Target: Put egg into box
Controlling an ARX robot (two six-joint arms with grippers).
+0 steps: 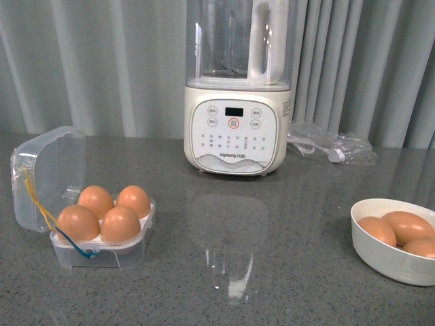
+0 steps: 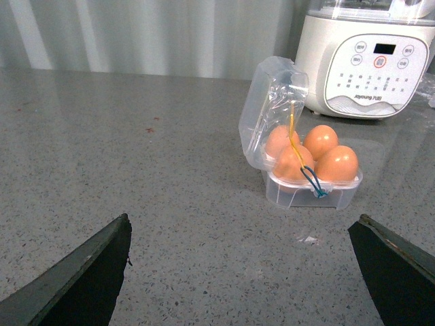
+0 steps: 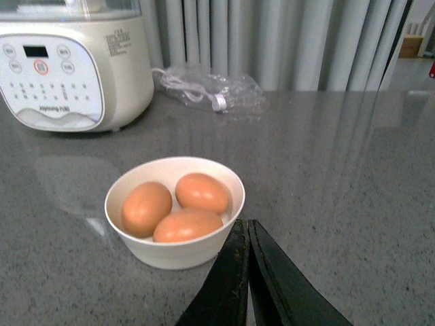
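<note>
- The grey speckled table [image 1: 272, 285] carries everything I can see, and a pale pleated curtain [image 1: 102, 68] hangs behind it.
- The cream blender [image 1: 234, 129] stands at the back of the table with its clear jug on top and its control panel facing the robot. I place everything else from it.
- The box [image 1: 112, 257] sits to the left of the blender and nearer the robot. Its clear lid is hinged up and tilted back, and a yellow and blue band [image 1: 41, 210] runs from the lid down to the front of the base.
- The white bowl [image 1: 387, 261] sits to the right of the blender, also nearer the robot and well apart from the box.
- A crumpled clear bag [image 1: 329, 146] with a white cord inside lies just beside the blender on its right, back by the curtain.
- The left gripper [image 2: 241, 272] is spread wide and empty above bare table, with the box and the blender beyond it.
- The right gripper [image 3: 248, 272] is clenched, finger against finger, with nothing between them. Its tip is by the bowl's rim on the side away from the blender, and I cannot tell whether it touches.
- Four eggs [image 1: 120, 224] fill all four cells of the box. I cannot tell which one is the task egg.
- Three more eggs [image 3: 190, 210] lie together in the bowl.
</note>
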